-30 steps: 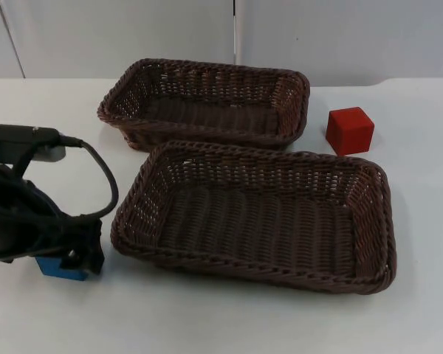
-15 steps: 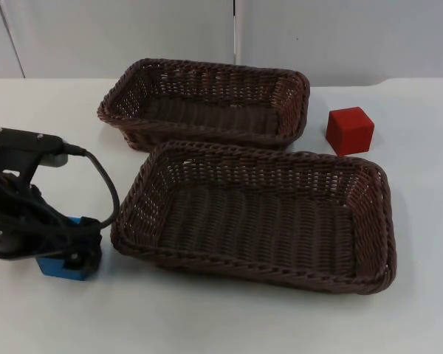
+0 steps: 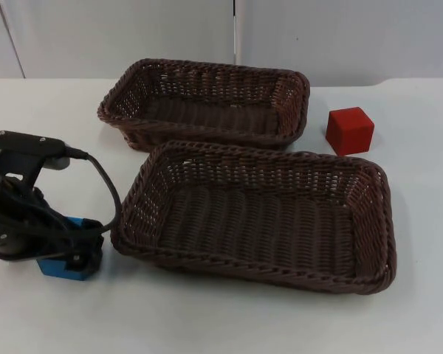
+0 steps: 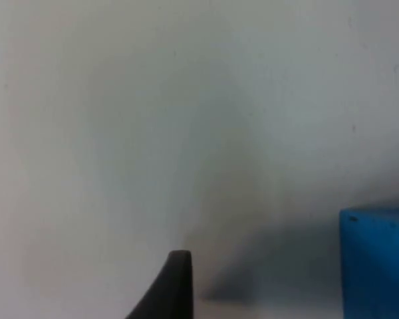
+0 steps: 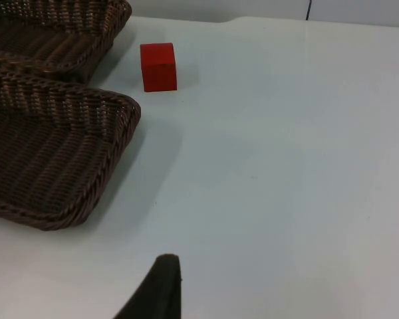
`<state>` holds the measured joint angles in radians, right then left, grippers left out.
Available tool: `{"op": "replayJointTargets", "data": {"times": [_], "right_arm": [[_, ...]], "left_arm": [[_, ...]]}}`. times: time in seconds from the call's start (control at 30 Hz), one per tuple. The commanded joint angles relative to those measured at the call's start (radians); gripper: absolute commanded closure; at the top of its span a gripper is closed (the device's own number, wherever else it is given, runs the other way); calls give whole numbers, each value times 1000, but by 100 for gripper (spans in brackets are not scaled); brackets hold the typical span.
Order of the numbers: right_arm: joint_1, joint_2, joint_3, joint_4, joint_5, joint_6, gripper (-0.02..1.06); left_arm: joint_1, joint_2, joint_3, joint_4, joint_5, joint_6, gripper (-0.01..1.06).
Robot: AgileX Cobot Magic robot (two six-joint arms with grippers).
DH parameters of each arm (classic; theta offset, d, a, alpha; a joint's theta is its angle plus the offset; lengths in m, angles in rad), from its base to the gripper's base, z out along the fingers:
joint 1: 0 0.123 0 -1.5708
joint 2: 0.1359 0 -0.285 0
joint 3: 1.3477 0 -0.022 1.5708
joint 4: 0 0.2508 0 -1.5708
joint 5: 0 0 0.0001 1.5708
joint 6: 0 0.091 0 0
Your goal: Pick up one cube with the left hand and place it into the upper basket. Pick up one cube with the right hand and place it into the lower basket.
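Lowering my left gripper (image 3: 72,257) onto the blue cube (image 3: 60,267), I sit at the near left of the white table (image 3: 229,324), just beside the left rim of the lower basket (image 3: 255,215). From above my arm covers most of the cube, leaving a strip of blue along its near edge. In my left wrist view the blue cube (image 4: 378,262) stands off to one side of my fingertip, so I judge I am not yet centred on it; my claw is still apart.

To do this step well, I should bring the cube squarely between the fingers before closing, take it on two flat opposite faces, and keep clear of the basket rim beside me. Then I should lift straight up, high enough to pass over the lower basket's wall, and carry the cube to the upper basket (image 3: 207,102) behind it.

My right gripper waits off to the side, looking toward the red cube (image 3: 349,130), which rests on the table just right of the upper basket, in the open and untouched; I cannot tell that claw's state. Both baskets hold nothing so far
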<state>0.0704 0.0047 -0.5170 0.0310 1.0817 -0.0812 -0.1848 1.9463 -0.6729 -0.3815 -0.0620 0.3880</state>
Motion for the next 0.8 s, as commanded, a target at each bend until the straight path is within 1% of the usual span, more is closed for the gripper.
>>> {"op": "replayJointTargets", "data": {"times": [0.0,0.03,0.13,0.23,0.27,0.37,0.43,0.57,0.77], "right_arm": [[-6,-5,0,-2,-1,-2,-1],[-6,-5,0,-2,-1,-2,-1],[-6,-5,0,-2,-1,-2,-1],[-6,-5,0,-2,-1,-2,-1],[-6,-5,0,-2,-1,-2,-1],[-6,-5,0,-2,-1,-2,-1],[-6,-5,0,-2,-1,-2,-1],[-6,-5,0,-2,-1,-2,-1],[-6,-5,0,-2,-1,-4,-1]], "left_arm": [[-7,9,-1,-6,-4,-4,29],[-7,9,-1,-6,-4,-4,29],[-7,-2,-1,-38,24,-4,70],[-7,-31,-1,-35,72,-4,105],[-7,-31,-1,-35,72,-4,105],[-7,-90,-1,-35,138,-4,105],[-7,-97,-1,-35,145,-4,105],[-7,-193,-1,-34,209,-15,105],[-7,-322,-1,-38,251,-29,105]]}}
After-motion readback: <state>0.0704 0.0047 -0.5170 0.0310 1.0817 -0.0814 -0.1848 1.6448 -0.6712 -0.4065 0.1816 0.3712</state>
